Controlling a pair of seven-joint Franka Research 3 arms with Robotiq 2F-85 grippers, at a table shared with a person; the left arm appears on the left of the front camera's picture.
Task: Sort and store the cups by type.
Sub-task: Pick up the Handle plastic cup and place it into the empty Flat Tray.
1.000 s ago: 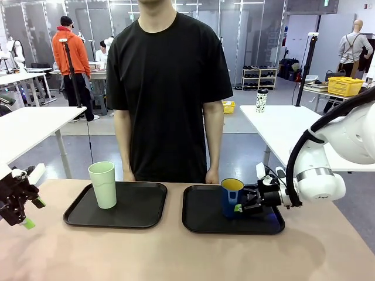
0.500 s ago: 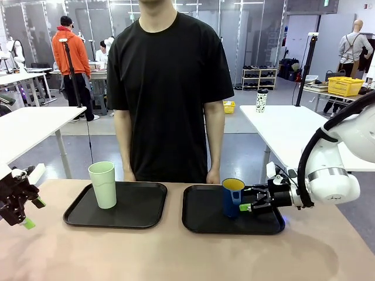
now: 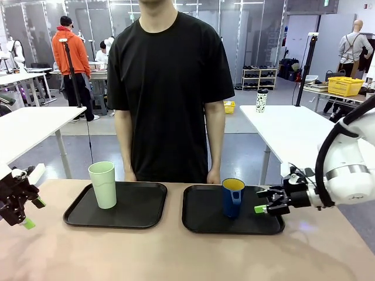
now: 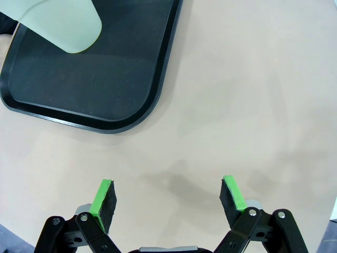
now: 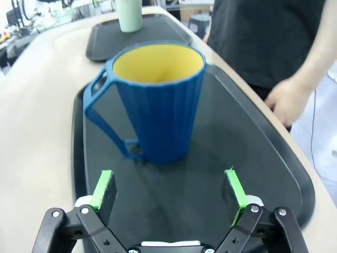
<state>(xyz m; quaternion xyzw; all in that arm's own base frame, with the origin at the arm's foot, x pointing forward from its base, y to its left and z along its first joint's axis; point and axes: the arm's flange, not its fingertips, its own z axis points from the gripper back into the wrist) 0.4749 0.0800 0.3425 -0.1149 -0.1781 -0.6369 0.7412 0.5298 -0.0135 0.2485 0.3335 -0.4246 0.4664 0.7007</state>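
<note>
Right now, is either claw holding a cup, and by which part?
Nothing is held. The right claw is open, just short of the mug on its tray. The left claw is open over bare table.

In the left wrist view the pale green tumbler (image 4: 66,23) is cut by the top edge, so only its lower part shows, and the black tray (image 4: 105,74) under it runs off the top and left edges. In the front view the left gripper (image 3: 28,213) sits at the picture's left edge with its arm out of frame. In the right wrist view the person's hand (image 5: 289,100) is blurred, and the far tumbler (image 5: 129,15) is cropped at the top.
</note>
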